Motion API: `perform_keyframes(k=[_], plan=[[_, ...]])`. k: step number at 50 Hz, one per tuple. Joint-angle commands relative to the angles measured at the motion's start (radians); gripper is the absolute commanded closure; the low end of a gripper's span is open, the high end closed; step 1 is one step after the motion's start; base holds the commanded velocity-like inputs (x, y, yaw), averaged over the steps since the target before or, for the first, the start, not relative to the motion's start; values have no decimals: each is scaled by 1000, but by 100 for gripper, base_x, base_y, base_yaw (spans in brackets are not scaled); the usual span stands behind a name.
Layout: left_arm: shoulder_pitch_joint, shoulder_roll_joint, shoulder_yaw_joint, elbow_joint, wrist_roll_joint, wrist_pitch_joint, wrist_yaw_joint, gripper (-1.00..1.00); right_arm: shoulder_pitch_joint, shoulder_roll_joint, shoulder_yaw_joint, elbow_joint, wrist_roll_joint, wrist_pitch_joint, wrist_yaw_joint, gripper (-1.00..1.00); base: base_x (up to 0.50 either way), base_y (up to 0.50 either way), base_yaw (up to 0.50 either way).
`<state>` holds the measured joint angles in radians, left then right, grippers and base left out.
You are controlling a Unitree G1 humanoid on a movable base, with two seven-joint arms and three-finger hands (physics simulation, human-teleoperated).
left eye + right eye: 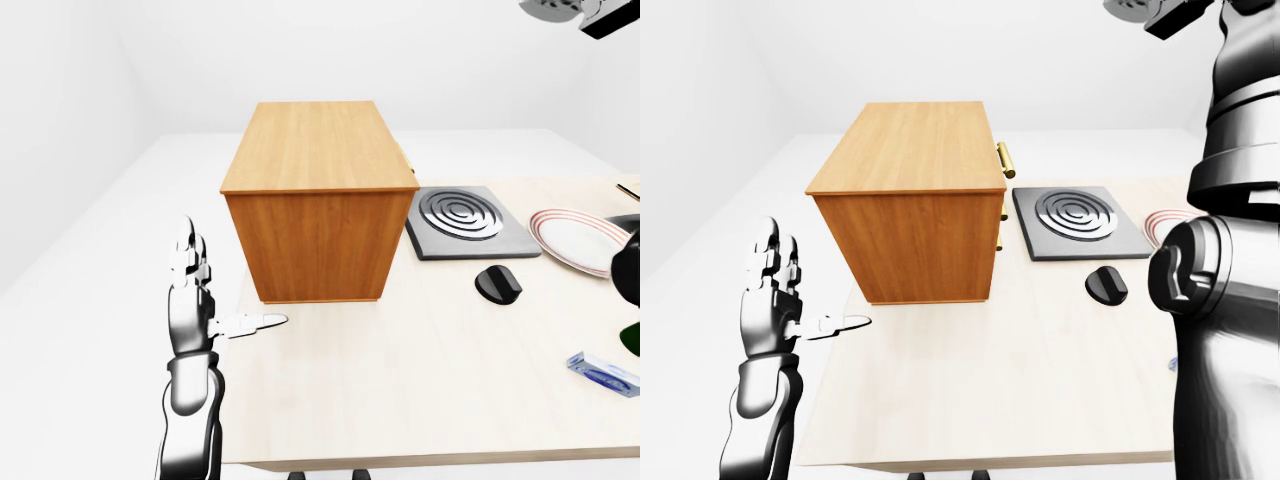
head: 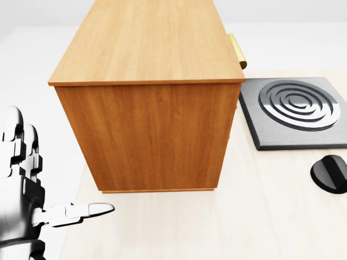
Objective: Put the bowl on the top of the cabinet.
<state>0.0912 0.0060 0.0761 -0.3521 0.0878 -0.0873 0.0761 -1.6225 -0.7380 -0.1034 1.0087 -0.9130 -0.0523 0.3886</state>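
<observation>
The wooden cabinet (image 1: 318,195) stands on the left part of the table, its flat top bare and a brass handle (image 1: 1006,160) on its right side. A white dish with a red rim (image 1: 578,240) lies at the table's right edge in the left-eye view; it is not the bowl. My left hand (image 1: 215,285) is open and empty, fingers up and thumb pointing right, below and left of the cabinet. My right arm (image 1: 1225,300) is raised high. Its hand (image 1: 585,12) is partly cut off by the top edge, but its fingers show, holding the white bowl.
A grey hotplate with spiral rings (image 1: 465,220) lies right of the cabinet. A black knob-like object (image 1: 497,284) sits below it. A flat blue item (image 1: 603,373) and a dark object (image 1: 632,338) are at the right edge. The light table (image 1: 400,380) ends at the bottom.
</observation>
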Motion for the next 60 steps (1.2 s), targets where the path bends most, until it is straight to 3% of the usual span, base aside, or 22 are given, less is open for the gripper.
perform_keyframes(k=[1, 16, 22, 34, 60], plan=[[-3, 1, -1, 5, -5, 0, -4, -100, -231, 86, 33, 333, -130, -28, -112, 100, 0, 0, 0], [-13, 5, 7, 13, -21, 0, -11, -100, -240, 363, 19, 331, -55, -35, -109, 100, 0, 0, 0], [-9, 5, 9, 13, -26, 0, -14, -100, -200, 435, 41, 326, -33, -35, -128, 100, 0, 0, 0], [-7, 5, 13, 13, -26, 0, -18, -100, -101, 505, 76, 321, -19, -35, -155, 100, 0, 0, 0], [-3, 5, 11, 16, -26, 0, -27, -100, -39, 590, 110, 312, -19, -35, -152, 100, 0, 0, 0]])
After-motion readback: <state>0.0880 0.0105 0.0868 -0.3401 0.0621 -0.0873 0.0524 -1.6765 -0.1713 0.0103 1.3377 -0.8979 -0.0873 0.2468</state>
